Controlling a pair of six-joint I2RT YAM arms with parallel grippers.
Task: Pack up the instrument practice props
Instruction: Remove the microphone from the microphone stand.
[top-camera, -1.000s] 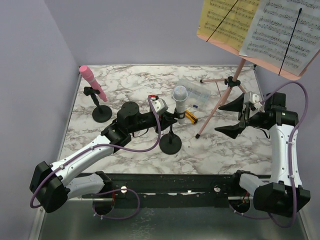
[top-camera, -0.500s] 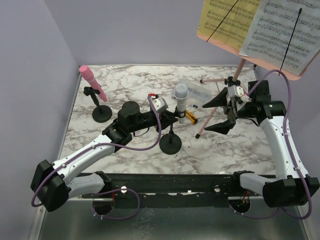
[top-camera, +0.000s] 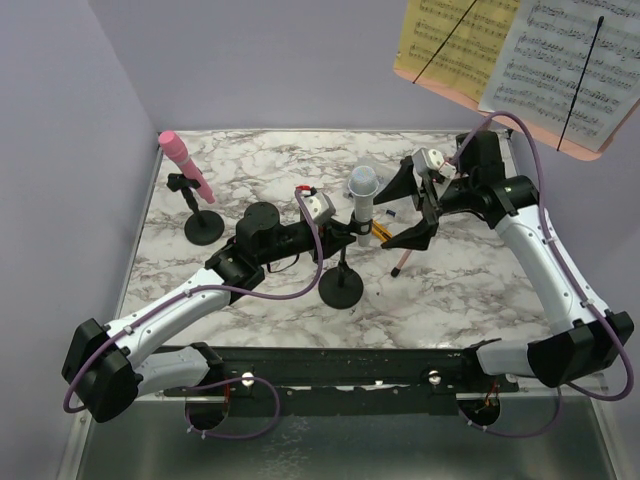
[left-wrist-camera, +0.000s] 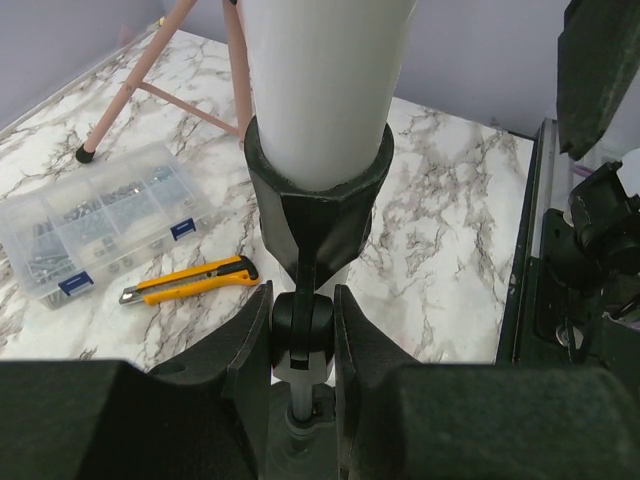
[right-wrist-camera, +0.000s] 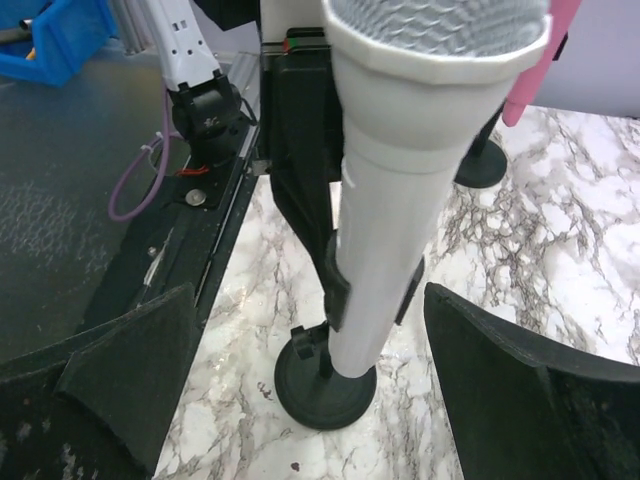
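Extraction of the white mic (top-camera: 361, 195) from its holder (top-camera: 341, 287) looks to be the step in hand. The mic stands upright in the holder's clip near the middle of the table (top-camera: 480, 300), head up. The left gripper (left-wrist-camera: 302, 325) is narrowed onto the holder's stem just under the clip, a finger touching each side, so it seems to be steadying the stand. The right gripper (top-camera: 407, 212) stands wide and holds nothing. It faces the mic from the right; in its wrist view the mic's body lies between the fingers, clear of both.

The next move probably calls for the right gripper to go forward until its fingers flank the body above the clip. It would then close and draw the mic up along its own axis, while the left gripper keeps the holder down. A skewed pull could tip the holder.

The pink mic (top-camera: 185, 165) sits in its own holder at the far left; the rack (top-camera: 481, 135) stands at the right rear with the pages (top-camera: 560, 70) on it. None of these is packed yet, and where the mic is to go I cannot tell.
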